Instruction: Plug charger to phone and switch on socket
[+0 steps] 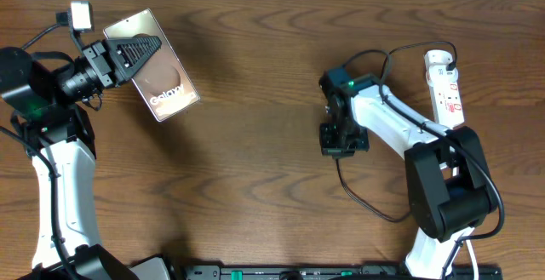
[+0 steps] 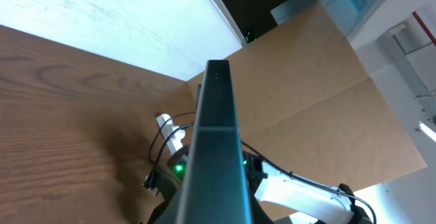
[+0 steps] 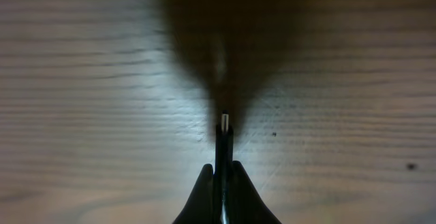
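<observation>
at upper left, your left gripper (image 1: 145, 46) is clamped on the phone (image 1: 170, 88), tilted up. your right gripper (image 3: 223, 173) pinches the charger (image 3: 224, 123) by its tip, well apart from the phone. i judge 2 steps are left: plugging in, then switching on the socket (image 1: 446, 88).

Down the middle of the table (image 1: 255, 169), from far edge to near edge, I have a wide open lane between the two arms. Toward the far-left corner the phone (image 1: 162, 80), clamped in the left gripper (image 1: 149, 47), blocks passage. Right of centre, the right gripper (image 1: 341, 141) points down, pinching the charger (image 3: 224, 123) close above the wood; its cable loops toward the near edge. The socket (image 1: 446, 88) lies along the right edge, with the right arm between it and the open middle.
</observation>
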{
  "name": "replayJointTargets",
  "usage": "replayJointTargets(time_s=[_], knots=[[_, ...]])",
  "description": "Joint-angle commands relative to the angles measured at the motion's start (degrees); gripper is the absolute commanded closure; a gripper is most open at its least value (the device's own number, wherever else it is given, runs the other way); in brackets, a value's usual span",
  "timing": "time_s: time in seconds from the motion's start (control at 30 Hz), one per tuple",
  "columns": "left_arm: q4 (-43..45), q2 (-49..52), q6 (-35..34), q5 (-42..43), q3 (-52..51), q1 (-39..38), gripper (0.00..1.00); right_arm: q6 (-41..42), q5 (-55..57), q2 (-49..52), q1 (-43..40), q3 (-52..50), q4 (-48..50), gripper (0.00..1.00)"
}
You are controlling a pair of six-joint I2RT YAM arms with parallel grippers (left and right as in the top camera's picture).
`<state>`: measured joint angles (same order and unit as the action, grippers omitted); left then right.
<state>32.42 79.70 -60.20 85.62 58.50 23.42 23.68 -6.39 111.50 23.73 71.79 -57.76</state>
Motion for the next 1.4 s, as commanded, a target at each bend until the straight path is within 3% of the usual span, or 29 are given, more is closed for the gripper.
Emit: replayJointTargets(time_s=[0.0,0.53,0.73,0.97,1.03,1.2,1.37], knots=[[0.7,-1.64,-0.52,0.98,0.59,0.02,0.93,1.14,0.66,-0.76,0.33,-3.78,1.03,0.99],[0.7,-1.64,-0.48,1.38,0.59,0.02,0.92,1.6,-3.89,-0.76,0.2,-8.61,5.97,0.99],[0.7,-1.64,-0.28,1.38,0.59,0.02,0.93,-9.81,-23.89,-1.14,-0.28,1.36,5.57,0.99],[0.7,-1.64,-0.04,1.38,0.59,0.02,0.93,-37.9,-73.57,-1.25,1.25,10.67,5.92,0.99],[0.7,-1.64,-0.04,1.36,0.59,0.02,0.93,-42.38,-83.12,-1.25,2.4,10.64,5.9,0.99],[0.7,-1.64,0.74,1.38,0.59,-0.04,0.93,-42.75,-83.12,-1.25,7.41,10.6,7.13,0.99],[0.7,-1.64,2.23,1.4,0.59,-0.74,0.93,-35.82,-83.1,-1.25,11.69,10.62,13.77,0.99]])
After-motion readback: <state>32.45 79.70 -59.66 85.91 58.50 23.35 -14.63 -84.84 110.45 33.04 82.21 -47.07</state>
